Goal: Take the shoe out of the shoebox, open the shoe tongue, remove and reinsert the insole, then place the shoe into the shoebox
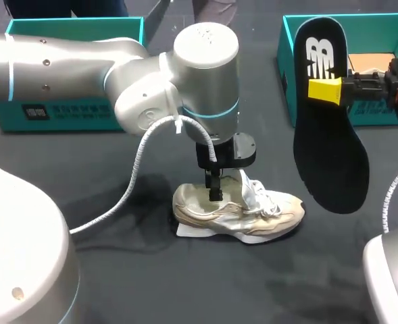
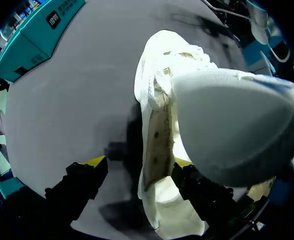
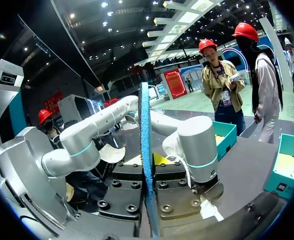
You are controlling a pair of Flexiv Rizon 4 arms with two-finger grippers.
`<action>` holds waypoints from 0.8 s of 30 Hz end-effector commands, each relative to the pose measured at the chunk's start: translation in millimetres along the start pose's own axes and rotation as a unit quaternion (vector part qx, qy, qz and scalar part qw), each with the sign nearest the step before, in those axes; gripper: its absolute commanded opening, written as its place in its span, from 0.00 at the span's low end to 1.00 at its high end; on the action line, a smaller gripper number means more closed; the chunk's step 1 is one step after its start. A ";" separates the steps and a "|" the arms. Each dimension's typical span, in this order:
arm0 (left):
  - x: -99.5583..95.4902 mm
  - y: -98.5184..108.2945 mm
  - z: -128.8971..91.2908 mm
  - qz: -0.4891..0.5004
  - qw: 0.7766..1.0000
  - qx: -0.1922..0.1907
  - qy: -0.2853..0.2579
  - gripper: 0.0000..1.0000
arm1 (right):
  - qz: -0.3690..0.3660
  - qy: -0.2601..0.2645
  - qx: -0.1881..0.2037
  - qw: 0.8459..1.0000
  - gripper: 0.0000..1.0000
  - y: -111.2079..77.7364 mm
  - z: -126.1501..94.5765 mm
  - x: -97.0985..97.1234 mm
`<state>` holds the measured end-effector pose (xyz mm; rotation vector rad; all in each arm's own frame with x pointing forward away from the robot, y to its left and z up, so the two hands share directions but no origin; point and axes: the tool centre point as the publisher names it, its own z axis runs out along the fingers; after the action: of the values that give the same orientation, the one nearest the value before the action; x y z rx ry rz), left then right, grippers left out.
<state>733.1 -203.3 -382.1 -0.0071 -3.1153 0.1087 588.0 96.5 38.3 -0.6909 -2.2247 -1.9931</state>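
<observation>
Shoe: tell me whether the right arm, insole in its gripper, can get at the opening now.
Probably not. The left gripper stands at the opening of the shoe, one finger inside, blocking it. The right gripper holds the insole up, off to the side.

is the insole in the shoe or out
Out. The right gripper is shut on the black insole, which hangs in the air, apart from the shoe on the table.

A white logo mark stands on the black insole [image 1: 330, 148]. The left teal shoebox [image 1: 70, 116] bears a dark label and white print, too small to read
</observation>
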 end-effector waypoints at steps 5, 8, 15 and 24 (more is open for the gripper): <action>-2.3 -5.4 9.6 -0.001 1.000 -0.004 0.009 0.49 | 0.001 -0.005 0.000 1.000 0.00 2.4 6.9 5.3; -2.0 -5.4 11.3 -0.001 1.000 -0.006 0.011 0.35 | 0.001 -0.005 0.000 1.000 0.00 2.4 6.9 5.3; -2.9 -3.8 12.8 -0.002 1.000 -0.007 0.014 0.00 | 0.001 -0.005 0.000 1.000 0.00 2.4 6.9 5.3; -0.7 -2.2 -5.4 0.031 0.999 0.009 0.028 0.00 | 0.001 -0.005 0.000 1.000 0.00 2.4 6.9 5.3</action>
<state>732.0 -212.4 -386.1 -0.0898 -3.0657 0.1210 588.0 98.0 38.8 -0.6939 -2.2241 -1.9932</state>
